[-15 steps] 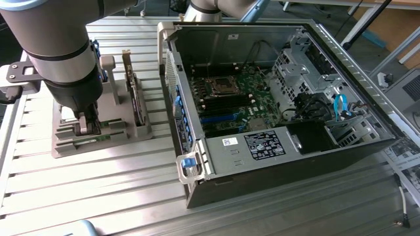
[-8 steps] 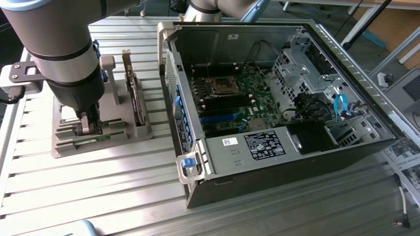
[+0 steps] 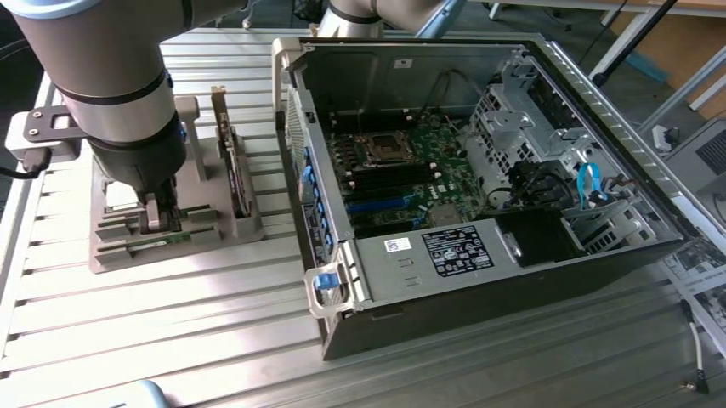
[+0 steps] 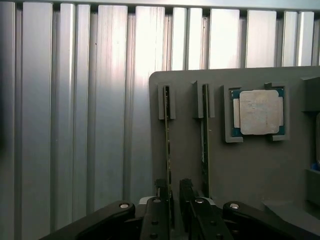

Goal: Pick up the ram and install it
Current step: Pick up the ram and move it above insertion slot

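Jaws: narrowly parted, straddling one board, one black finger (image 4: 161, 192) on each side of it. A slim gap shows on one side, so not judged clamped.

Item 1, task item: long thin green circuit-board ram stick (image 4: 168, 150), seen edge-on, standing upright in a slot of the holder, between the fingers. It is the stick farther from the processor.

Item 2: second thin green stick (image 4: 205, 140), upright in the neighbouring slot, just beside one finger.

Item 3: square silver processor chip (image 4: 258, 112), lying flat in its own recess.

Item 4: grey moulded holder tray (image 4: 185, 85), on the ribbed aluminium counter (image 4: 75, 125), at the exterior view's left.

Item 5: open black computer case (image 3: 454, 297), at the exterior view's right, with its green motherboard (image 3: 437, 144) exposed. It stands close beside the tray.

Handling note, as a judgement: the step in hand is the grasp. Close evenly on the flat faces, stay square to the board, bear on neither chips nor label edge, and keep the outer finger off item 2.
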Controlling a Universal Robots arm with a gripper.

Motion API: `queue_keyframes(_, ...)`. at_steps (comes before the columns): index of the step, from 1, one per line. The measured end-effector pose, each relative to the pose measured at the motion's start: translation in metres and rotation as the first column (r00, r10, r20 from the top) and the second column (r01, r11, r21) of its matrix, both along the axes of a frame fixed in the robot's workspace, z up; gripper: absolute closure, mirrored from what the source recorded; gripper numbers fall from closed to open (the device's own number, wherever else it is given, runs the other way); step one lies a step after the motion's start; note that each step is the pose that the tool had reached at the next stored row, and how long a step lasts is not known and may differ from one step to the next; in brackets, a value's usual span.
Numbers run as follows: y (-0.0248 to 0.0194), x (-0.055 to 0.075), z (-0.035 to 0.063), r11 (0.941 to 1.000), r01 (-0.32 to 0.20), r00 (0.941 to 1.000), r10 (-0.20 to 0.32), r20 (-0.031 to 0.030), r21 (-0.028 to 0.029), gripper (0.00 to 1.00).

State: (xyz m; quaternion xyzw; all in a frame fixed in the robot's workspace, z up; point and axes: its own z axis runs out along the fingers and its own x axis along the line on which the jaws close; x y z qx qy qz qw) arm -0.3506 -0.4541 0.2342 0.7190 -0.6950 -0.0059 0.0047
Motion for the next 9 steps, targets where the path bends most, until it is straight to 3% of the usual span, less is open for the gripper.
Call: queue_keyframes(9, 0.0000, 0.0001, -0.0054, 1.0000, 0.000, 1.0000, 0.000, 0.0000, -0.0001, 0.76)
